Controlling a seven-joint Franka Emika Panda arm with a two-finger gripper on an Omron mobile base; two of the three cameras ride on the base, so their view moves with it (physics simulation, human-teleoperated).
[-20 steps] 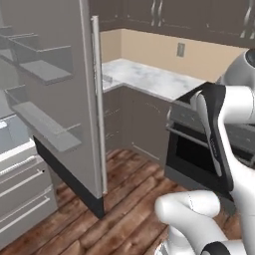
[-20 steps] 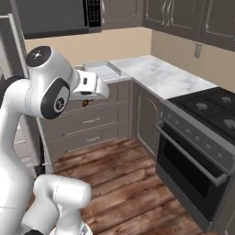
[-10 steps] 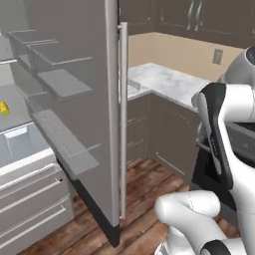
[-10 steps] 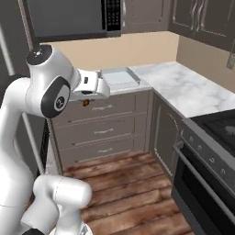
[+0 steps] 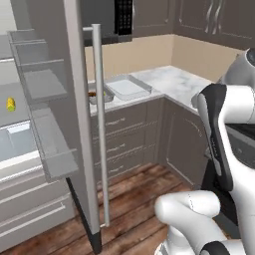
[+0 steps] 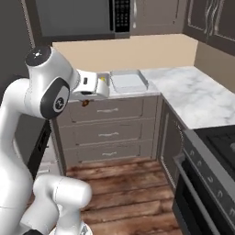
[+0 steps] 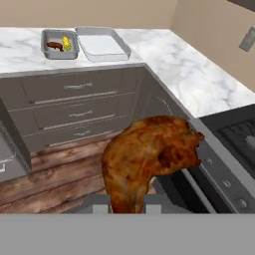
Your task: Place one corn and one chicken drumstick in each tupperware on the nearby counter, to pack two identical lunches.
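Marble-patterned counter runs along the back wall and turns a corner toward the stove; both tupperware trays sit side by side on it. The smaller grey tray already contains a corn cob and a drumstick, so that lunch appears packed. The larger pale tray looks unfilled. The gripper is clamped narrowly on a chicken drumstick, carried well short of the counter, presumably bound for the pale tray. One corn cob rests on a shelf of the open fridge, likely reserved for the final transfer.
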